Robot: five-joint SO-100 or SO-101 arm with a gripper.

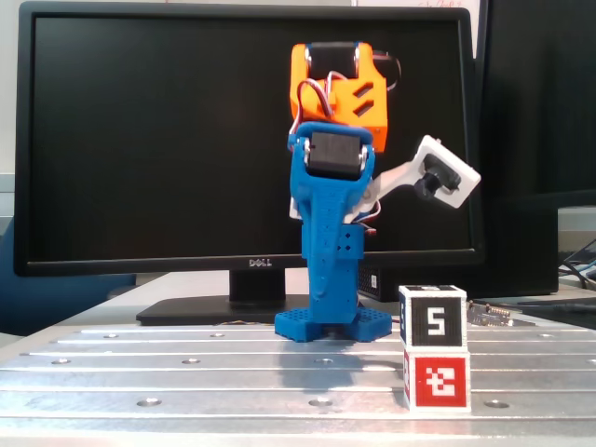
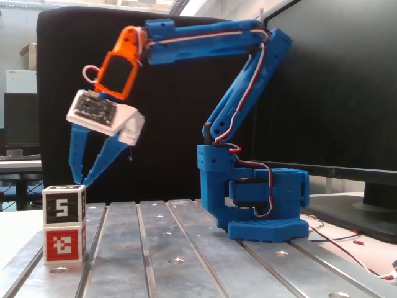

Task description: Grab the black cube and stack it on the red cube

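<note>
Sitting atop red cube (image 2: 64,243), black cube (image 2: 64,205), claw (image 2: 80,181) off to one side

Black cube (image 1: 433,318): black faces w/ white borders, white "5" on front. Red cube (image 1: 438,380): red faces, white borders, white blocky marker. Arm (image 2: 217,118): blue, orange wrist section, white camera housing. Gripper (image 2: 84,180): blue. Table (image 1: 186,372): silver-grey metal, slotted. Monitor (image 1: 158,140): black screen & frame.

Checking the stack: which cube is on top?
The black cube with the white 5; it sits on the red cube, which rests on the table.
</note>
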